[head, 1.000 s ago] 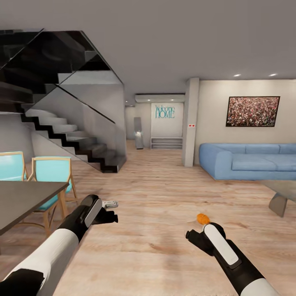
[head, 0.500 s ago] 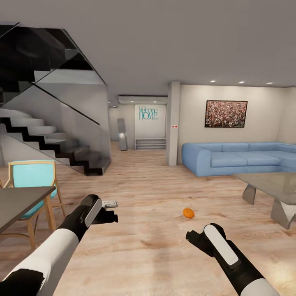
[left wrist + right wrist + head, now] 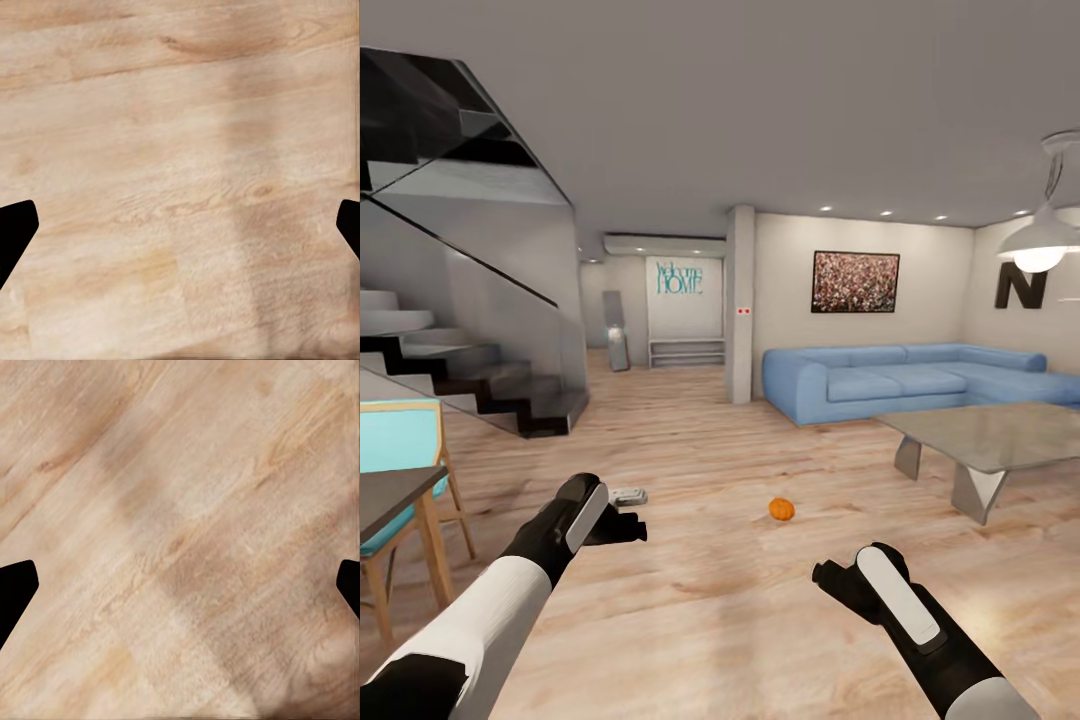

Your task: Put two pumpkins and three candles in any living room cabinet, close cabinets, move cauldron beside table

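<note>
One orange pumpkin [image 3: 781, 509] lies on the wooden floor, ahead of me and between my two arms. My left gripper [image 3: 630, 528] hangs over bare floor well to the pumpkin's left. In the left wrist view its dark fingertips [image 3: 15, 232] stand wide apart with only floorboards between them, so it is open and empty. My right gripper [image 3: 825, 575] floats nearer to me than the pumpkin and a little to its right. Its fingertips [image 3: 15, 589] are also spread over bare floor. The candles, the cabinet and the cauldron are out of view.
A low grey coffee table [image 3: 990, 440] stands to the right, with a blue corner sofa [image 3: 900, 375] behind it. A dark table [image 3: 390, 495] and a turquoise chair [image 3: 395, 440] are close on the left. Stairs [image 3: 480, 370] rise at the back left. A pillar [image 3: 739, 320] stands mid-room.
The camera has swung to the right, so the whole room slid left in the picture and more of the coffee table and a ceiling lamp came into view. Both arms keep their pose.
</note>
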Motion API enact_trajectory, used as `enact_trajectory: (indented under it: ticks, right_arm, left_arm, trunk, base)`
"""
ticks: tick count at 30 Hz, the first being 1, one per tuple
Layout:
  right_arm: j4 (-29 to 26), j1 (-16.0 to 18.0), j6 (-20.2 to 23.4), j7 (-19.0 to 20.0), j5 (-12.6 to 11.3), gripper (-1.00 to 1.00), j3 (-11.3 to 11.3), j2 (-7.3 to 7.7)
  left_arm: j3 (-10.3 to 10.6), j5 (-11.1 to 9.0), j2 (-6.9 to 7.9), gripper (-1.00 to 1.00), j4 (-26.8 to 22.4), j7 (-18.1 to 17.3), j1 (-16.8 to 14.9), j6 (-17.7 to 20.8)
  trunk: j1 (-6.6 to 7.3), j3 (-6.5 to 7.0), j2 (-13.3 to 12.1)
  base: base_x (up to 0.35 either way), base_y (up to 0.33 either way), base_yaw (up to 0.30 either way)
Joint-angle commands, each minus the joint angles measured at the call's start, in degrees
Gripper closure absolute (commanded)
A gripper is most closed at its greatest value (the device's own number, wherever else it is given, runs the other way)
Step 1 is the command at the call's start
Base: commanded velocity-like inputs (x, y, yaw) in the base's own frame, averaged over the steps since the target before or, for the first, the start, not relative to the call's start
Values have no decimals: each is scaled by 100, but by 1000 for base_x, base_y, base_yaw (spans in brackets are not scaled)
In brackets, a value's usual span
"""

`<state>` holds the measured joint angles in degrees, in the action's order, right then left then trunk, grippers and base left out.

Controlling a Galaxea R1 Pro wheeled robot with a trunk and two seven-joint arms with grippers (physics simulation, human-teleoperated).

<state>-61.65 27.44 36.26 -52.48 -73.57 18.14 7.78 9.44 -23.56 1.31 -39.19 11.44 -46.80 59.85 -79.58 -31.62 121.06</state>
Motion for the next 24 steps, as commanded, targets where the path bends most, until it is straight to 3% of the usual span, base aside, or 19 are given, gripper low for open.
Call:
enact_trajectory:
  ticks: [1,12,24]
  right_arm:
    - [-4,8,13,-43,-35,-100,16,4]
    - [-4,7,13,-43,-35,-100,15,4]
    - [-4,9,13,-43,-35,-100,14,4]
  left_arm:
    - [32,-61,9,-100,-10,51,-1,15]
    - [37,-61,9,-100,-15,51,-3,15]
    - [40,-61,9,-100,-14,51,0,15]
  trunk:
    - [3,-3,4]
    - [3,38,4]
    - [3,83,4]
  base:
    - [-193,150,-276]
    - [-146,102,-276]
    - [-15,6,-276]
